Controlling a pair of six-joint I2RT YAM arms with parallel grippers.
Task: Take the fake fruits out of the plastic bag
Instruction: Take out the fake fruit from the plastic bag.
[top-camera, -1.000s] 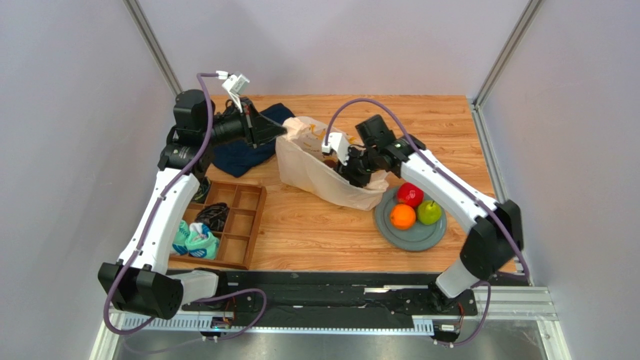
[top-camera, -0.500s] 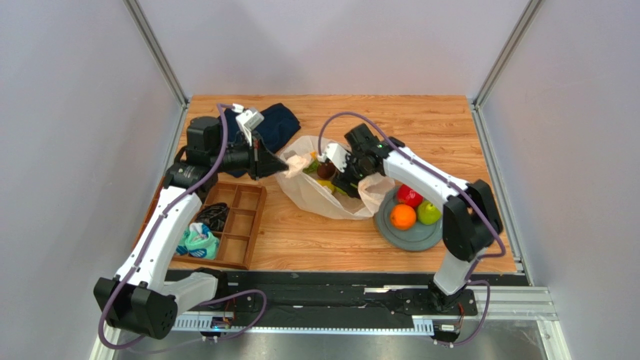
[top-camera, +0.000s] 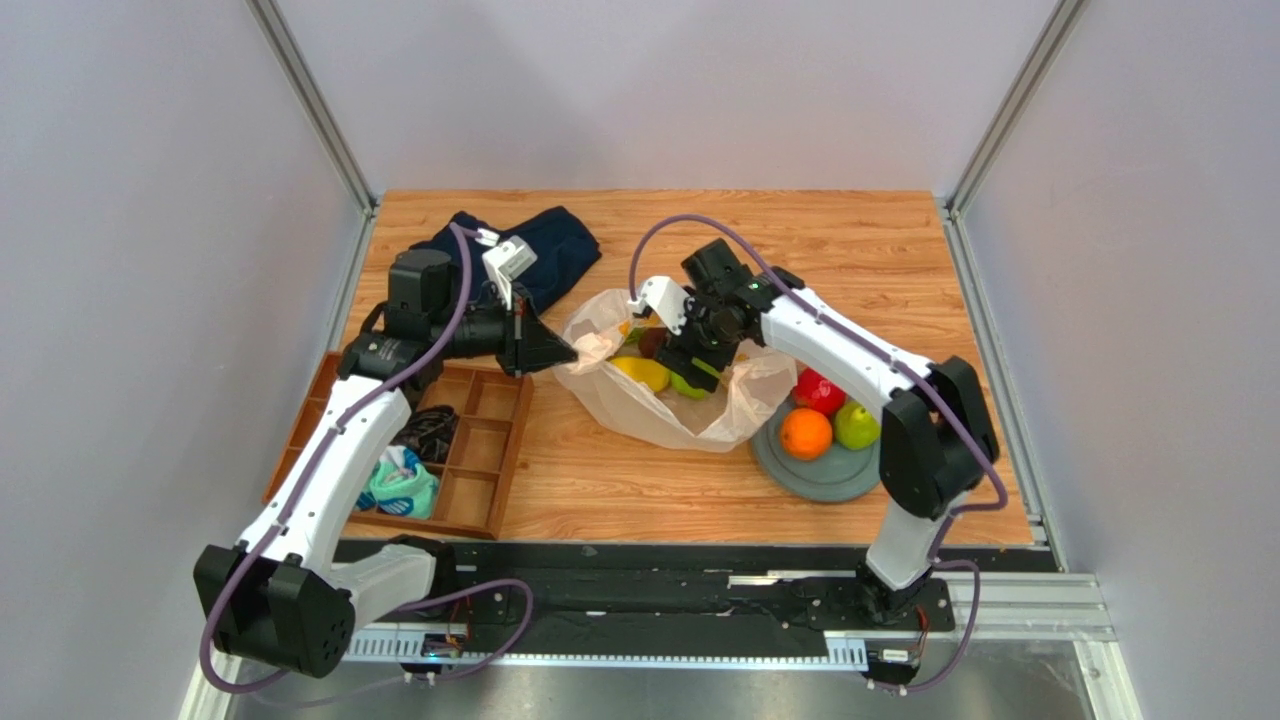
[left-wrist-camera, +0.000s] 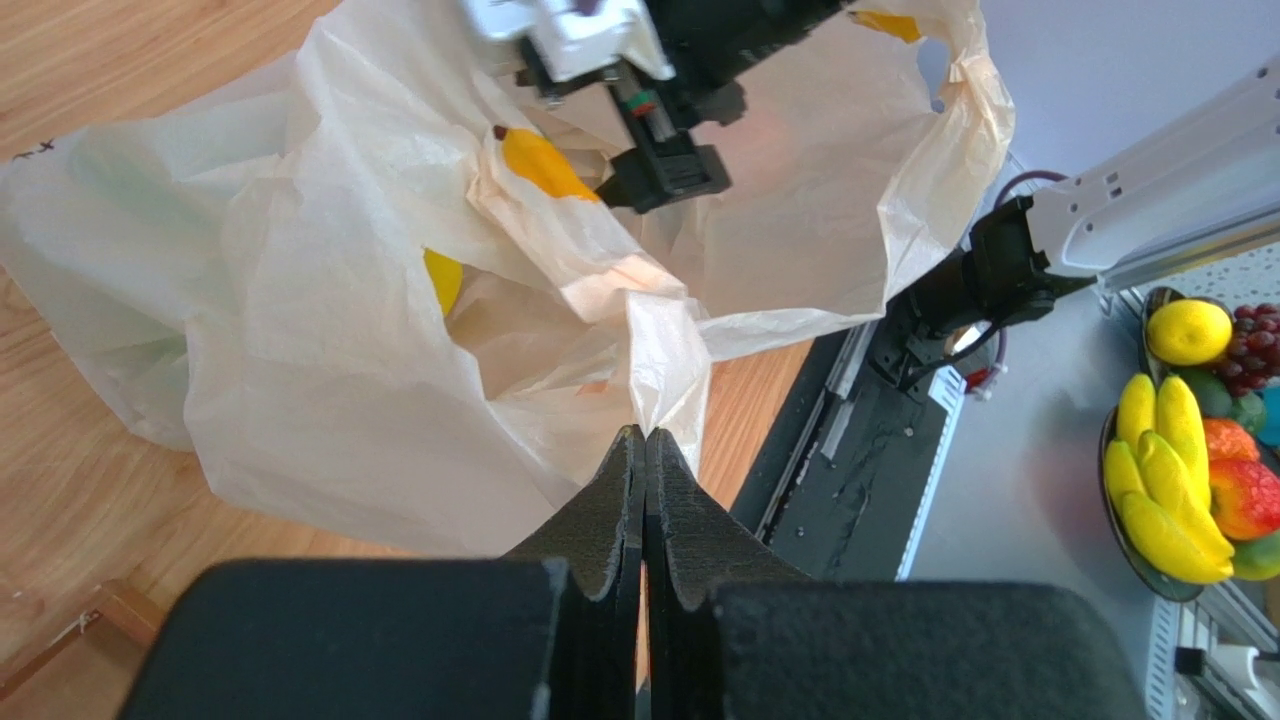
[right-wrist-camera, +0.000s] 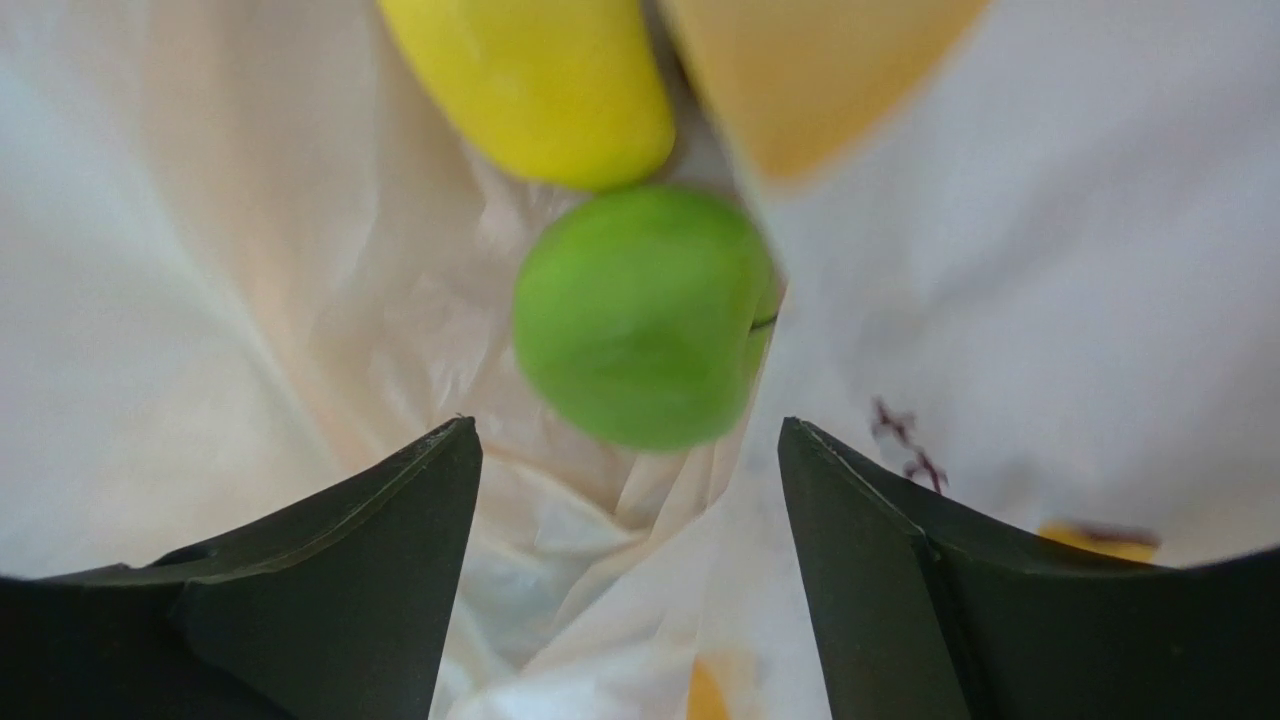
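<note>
The cream plastic bag lies in the middle of the table with its mouth held open. My left gripper is shut on a fold of the bag's rim. My right gripper is inside the bag, open, with nothing between its fingers. A green apple lies just ahead of its tips, and a yellow mango lies beyond that. The mango also shows from above. A red apple, an orange and a green apple sit on the grey plate.
A wooden compartment tray holds teal socks and a dark item on the left. A navy cloth lies behind the bag. The grey plate touches the bag's right side.
My left arm has come down and toward the near side, lowering the bag's rim. The bag now lies flatter. My right gripper has opened wider and moved deeper into the bag.
</note>
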